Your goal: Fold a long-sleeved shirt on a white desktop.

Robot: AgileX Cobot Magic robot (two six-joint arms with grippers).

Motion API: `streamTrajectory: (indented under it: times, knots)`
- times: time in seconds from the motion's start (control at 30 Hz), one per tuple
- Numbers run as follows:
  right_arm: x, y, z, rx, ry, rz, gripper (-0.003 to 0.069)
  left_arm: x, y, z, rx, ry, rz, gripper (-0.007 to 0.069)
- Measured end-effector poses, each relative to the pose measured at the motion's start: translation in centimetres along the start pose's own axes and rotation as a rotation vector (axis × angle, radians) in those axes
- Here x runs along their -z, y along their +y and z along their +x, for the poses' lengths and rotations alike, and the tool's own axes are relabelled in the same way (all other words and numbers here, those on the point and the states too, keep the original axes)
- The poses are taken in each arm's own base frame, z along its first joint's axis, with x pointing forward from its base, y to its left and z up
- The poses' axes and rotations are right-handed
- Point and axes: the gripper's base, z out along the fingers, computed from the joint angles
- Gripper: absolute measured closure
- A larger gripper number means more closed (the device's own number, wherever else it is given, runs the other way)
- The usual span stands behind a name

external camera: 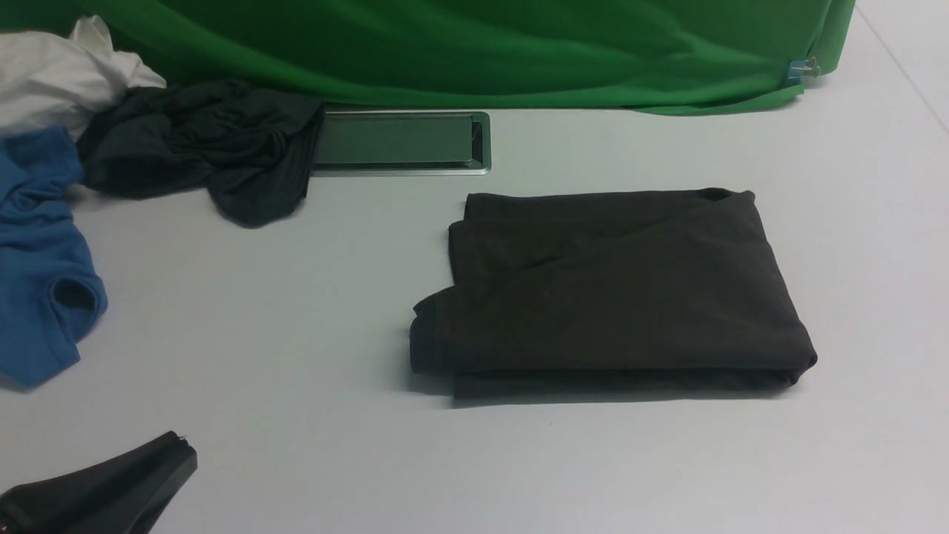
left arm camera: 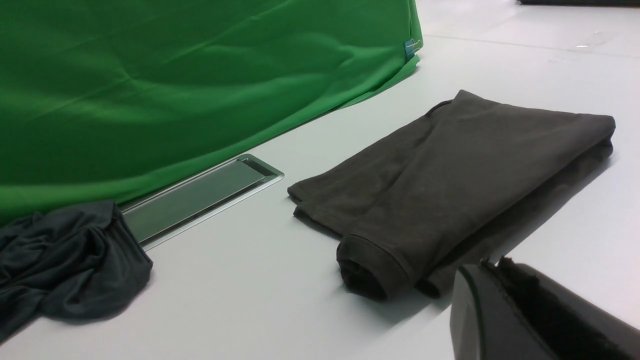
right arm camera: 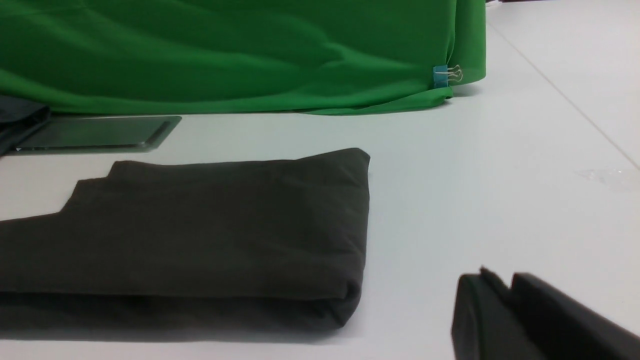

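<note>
1. Front view: the long-sleeved shirt (external camera: 623, 297) lies folded on the white desktop (external camera: 259, 334), right of centre, layers uneven at its left end.
2. Left gripper (left arm camera: 492, 265) is closed and empty, near the desktop's left side; right gripper (right arm camera: 497, 280) is clear of the cloth, its opening impossible to tell.
3. Folding looks nearly finished; any next move probably calls for squaring the left edge, or withdrawing.

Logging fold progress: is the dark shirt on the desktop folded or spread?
Folded: the shirt lies as a compact, roughly rectangular bundle, layers stacked along its near edge, though the edges toward the robot's left are uneven.
</note>
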Motion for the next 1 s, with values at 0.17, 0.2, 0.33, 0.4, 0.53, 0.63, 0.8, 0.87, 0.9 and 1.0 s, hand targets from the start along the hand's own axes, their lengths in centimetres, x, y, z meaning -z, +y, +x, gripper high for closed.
streamTrajectory:
  times: [0.17, 0.2, 0.33, 0.4, 0.53, 0.63, 0.8, 0.87, 0.9, 1.0]
  knots:
    - [0.0, 0.0, 0.0, 0.000, 0.000, 0.000, 0.0573, -0.1, 0.5, 0.1, 0.040, -0.032, -0.066, 0.0607]
    - [0.0, 0.0, 0.0, 0.000, 0.000, 0.000, 0.0569, -0.2, 0.8, 0.2, 0.052, -0.056, -0.118, 0.0607]
    - [0.0, 0.0, 0.0, 0.000, 0.000, 0.000, 0.0558, -0.3, 2.0, 1.4, 0.081, -0.099, -0.345, 0.0607]
    - [0.0, 0.0, 0.0, 0.000, 0.000, 0.000, 0.0555, -0.2, 2.3, 2.3, 0.094, -0.086, -0.416, 0.0607]
    - [0.0, 0.0, 0.0, 0.000, 0.000, 0.000, 0.0546, 0.2, 2.2, 3.9, 0.148, -0.037, -0.506, 0.0607]
    - [0.0, 0.0, 0.0, -0.001, 0.000, 0.000, 0.0540, 0.3, 1.8, 4.9, 0.183, 0.058, -0.486, 0.0607]
    - [0.0, 0.0, 0.0, -0.001, -0.002, 0.000, 0.0528, 0.3, 1.5, 5.4, 0.207, 0.115, -0.463, 0.0607]
    - [0.0, 0.0, 0.0, -0.001, -0.002, 0.000, 0.0524, 0.3, 1.5, 5.4, 0.209, 0.115, -0.463, 0.0607]
    - [0.0, 0.0, 0.0, -0.001, -0.002, 0.000, 0.0524, 0.3, 1.5, 5.4, 0.209, 0.115, -0.463, 0.0607]
    - [0.0, 0.0, 0.0, -0.001, -0.002, 0.000, 0.0514, 0.3, 1.5, 5.4, 0.209, 0.115, -0.463, 0.0607]
